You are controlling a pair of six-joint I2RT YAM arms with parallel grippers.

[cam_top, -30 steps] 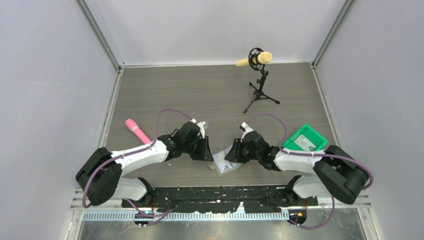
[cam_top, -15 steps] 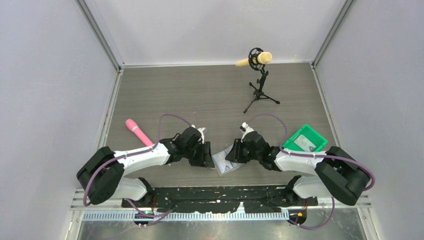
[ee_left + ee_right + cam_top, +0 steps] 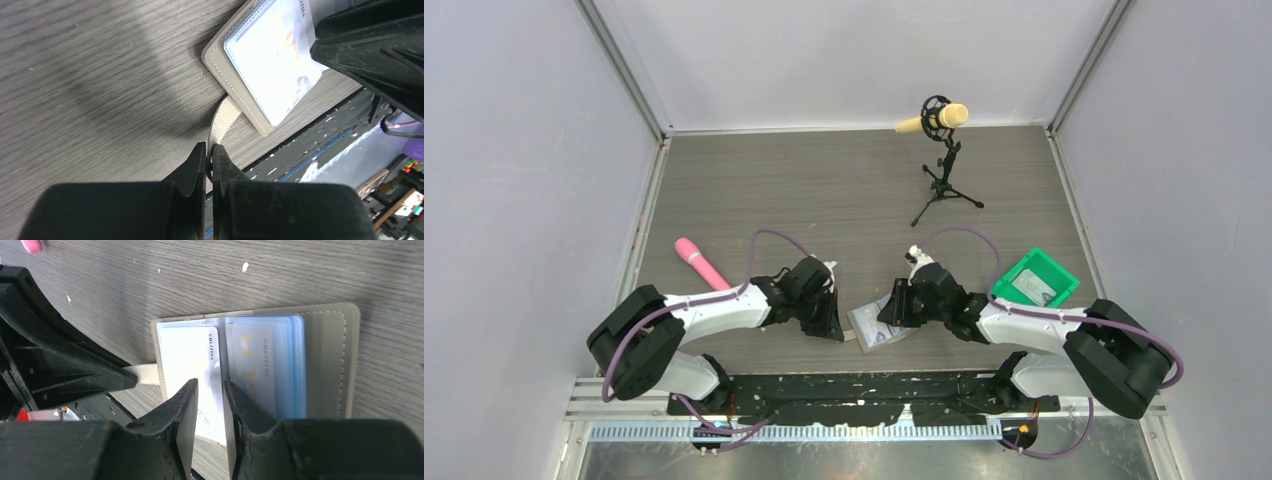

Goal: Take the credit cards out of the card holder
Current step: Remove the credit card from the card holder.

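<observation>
Two credit cards [image 3: 252, 367] sat in the clear pockets of the open card holder [image 3: 325, 365] on the worktop [image 3: 824, 190]. Since a second before, the left gripper [image 3: 209, 149] had drawn toward the near edge, and its jaws pinched the holder's strap [image 3: 222, 117]. The right gripper [image 3: 210, 385] held its jaws narrowly apart over one card, hiding its lower part. A green bin [image 3: 1024, 268] and a pink tool [image 3: 697, 260] lay well apart.
</observation>
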